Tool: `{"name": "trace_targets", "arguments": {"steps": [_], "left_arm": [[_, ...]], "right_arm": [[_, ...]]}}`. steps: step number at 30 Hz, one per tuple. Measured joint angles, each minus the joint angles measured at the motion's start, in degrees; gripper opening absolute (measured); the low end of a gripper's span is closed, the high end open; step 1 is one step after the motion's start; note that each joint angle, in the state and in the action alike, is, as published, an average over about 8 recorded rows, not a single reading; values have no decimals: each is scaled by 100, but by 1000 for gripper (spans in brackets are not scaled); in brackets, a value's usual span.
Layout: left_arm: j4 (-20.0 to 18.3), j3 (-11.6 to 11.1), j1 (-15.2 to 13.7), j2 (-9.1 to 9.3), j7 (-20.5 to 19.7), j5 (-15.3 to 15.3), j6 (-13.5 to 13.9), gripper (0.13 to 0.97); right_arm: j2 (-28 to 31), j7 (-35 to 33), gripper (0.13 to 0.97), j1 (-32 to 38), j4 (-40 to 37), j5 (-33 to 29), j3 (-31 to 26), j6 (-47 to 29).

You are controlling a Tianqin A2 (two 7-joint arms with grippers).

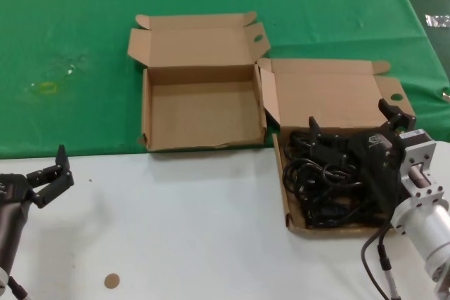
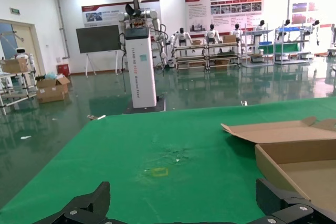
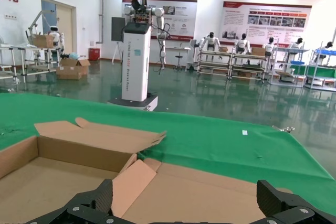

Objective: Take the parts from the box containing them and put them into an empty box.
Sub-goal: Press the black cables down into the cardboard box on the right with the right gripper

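So your black power cords point(image 1: 327, 180) are all piled in a loose tangle inside the shallow cardboard box point(image 1: 288, 205) on the right, which sits half on the white table point(image 1: 190, 223) and half on the green cloth point(image 1: 77, 54), lid flap folded back behind it. Your right gripper point(image 1: 357, 119) is parked right over that pile with its fingers spread wide, one tip near the back-left of the cords and the other up by the flap's round hole; I can't tell from here whether it's touching the cords, and it isn't pinching anything. Just beside that box to the left is the other shallow cardboard box point(image 1: 204, 114), lid open, nothing in it, corners of the two boxes nearly touching. Your left gripper point(image 1: 53, 172) is well apart from all of it, down at the left edge over the white table, fingers open too, holding nothing. There's a small brown disc point(image 1: 112, 281) on the table near it.
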Motion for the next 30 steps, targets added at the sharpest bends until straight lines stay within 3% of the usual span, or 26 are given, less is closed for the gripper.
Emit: {"name": "trace_targets", "arguments": {"steps": [30], "left_arm": [[0, 0, 0, 0, 0, 0, 0, 964]], "right_arm": [[0, 0, 966, 0, 0, 0, 0, 0]]}}
